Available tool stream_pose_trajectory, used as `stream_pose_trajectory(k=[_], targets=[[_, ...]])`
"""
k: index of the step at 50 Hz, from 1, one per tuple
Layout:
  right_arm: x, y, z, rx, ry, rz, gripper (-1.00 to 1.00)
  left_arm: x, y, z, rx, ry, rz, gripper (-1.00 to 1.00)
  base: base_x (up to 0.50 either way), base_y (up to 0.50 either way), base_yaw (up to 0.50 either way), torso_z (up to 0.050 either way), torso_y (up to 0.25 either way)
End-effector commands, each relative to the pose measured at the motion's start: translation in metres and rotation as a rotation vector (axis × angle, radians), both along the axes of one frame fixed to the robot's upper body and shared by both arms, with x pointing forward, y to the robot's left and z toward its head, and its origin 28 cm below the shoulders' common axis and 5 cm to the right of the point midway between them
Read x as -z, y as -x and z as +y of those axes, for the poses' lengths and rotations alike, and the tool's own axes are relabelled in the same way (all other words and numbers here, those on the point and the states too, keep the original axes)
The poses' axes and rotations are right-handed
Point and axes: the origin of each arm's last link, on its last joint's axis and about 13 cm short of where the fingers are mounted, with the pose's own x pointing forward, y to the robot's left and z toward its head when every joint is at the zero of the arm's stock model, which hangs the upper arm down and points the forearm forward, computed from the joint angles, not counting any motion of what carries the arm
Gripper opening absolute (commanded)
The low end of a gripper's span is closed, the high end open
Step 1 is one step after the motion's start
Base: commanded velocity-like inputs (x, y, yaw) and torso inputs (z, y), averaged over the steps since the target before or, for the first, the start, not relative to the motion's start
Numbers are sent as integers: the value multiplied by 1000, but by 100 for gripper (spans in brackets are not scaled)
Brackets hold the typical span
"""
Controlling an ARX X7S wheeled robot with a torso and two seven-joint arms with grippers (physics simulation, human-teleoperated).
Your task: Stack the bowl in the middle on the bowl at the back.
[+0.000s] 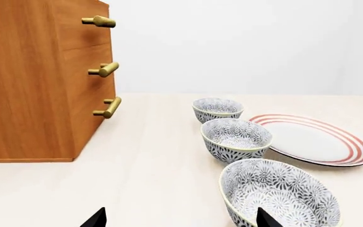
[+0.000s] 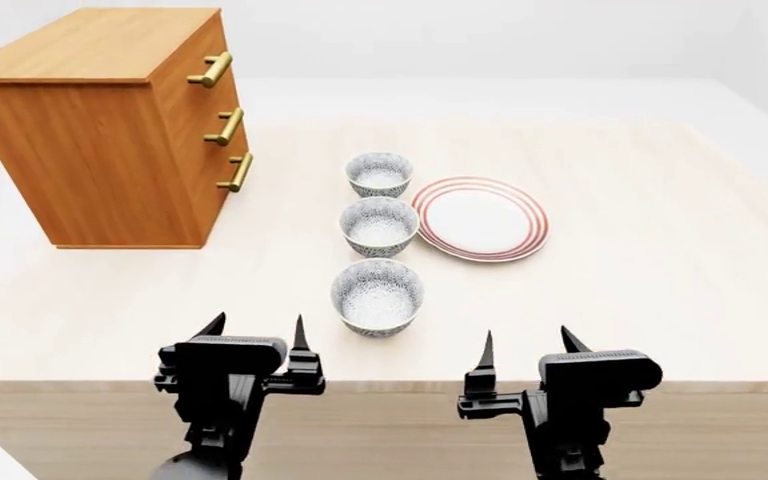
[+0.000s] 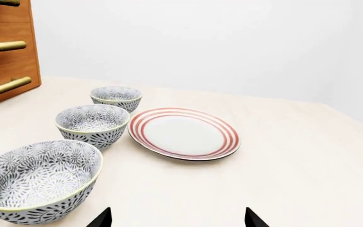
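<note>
The middle bowl (image 2: pixel 379 225) sat in a row between the back bowl (image 2: pixel 379 174) and a nearer one, just beside the plate (image 2: pixel 480 218). It looked stiff, glazed, slippery and breakable, best pinched over its rim. Both the left gripper (image 2: pixel 253 335) and right gripper (image 2: pixel 531 350) hung spread and empty at the table's (image 2: pixel 651 290) near edge.

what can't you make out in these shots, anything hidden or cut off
- Left wrist view: the nearest grey-speckled white bowl is cut by the lower edge; only the left gripper fingertips show.
- Right wrist view: the wooden drawer cabinet is cut by the frame's side; only tips of the right gripper show.
- Head view: the cabinet's far side and back are hidden by its own body.
- No view shows the bowls' undersides.
</note>
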Motion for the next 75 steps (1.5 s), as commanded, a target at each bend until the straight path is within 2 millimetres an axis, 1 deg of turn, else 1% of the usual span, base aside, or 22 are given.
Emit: stream_pose_trajectory(k=[1,5,10,21,29,35,37,40,45,48,53,58,62,68,75], targets=[[-45,-20,-9,8,98,-30,100,-42,-29,-5,-8,-18,-97,100,0,0,0,50,0],[-61,-23,-13,-4,89,-62,100,-60,-36,-7,-6,-3,-133,100,38,0,0,29,0],[-65,-22,-16,-17,66,-96,100,-75,-42,-7,5,3,-149,100,411,0,0,0,0],[-69,-21,-21,-4,64,-113,100,-77,-47,-8,48,10,-110,100,500,0,0,0,0],[-68,-20,-21,-24,49,-114,100,-74,-48,-10,51,-9,-97,100,500,0,0,0,0],[-70,-20,-21,-27,46,-120,100,-73,-54,-10,38,-11,-78,100,500,0,0,0,0],[-70,-19,-21,-20,45,-126,100,-74,-57,-11,32,-13,-57,100,500,0,0,0,0],[-71,-17,-22,-23,43,-133,100,-75,-62,-13,46,-29,22,100,0,0,0,0,0],[-70,-15,-23,-19,44,-132,100,-81,-69,-16,91,-6,157,100,0,0,0,0,0],[-68,-14,-24,-16,43,-129,100,-83,-78,-19,118,15,269,100,0,0,0,0,0],[-67,-14,-25,-14,43,-124,100,-88,-89,-26,145,-8,388,100,0,0,0,0,0],[-66,-12,-26,-10,45,-115,100,-85,-95,-31,151,-6,498,100,0,0,0,0,0],[-65,-8,-28,-7,42,-115,100,-80,-99,-34,151,-22,551,100,0,0,0,0,0],[-63,-6,-31,-2,34,-114,100,-75,-99,-37,158,-45,585,100,0,0,0,0,0],[-59,-7,-34,5,24,-111,100,-67,-102,-39,158,-45,624,100,0,0,0,0,0]])
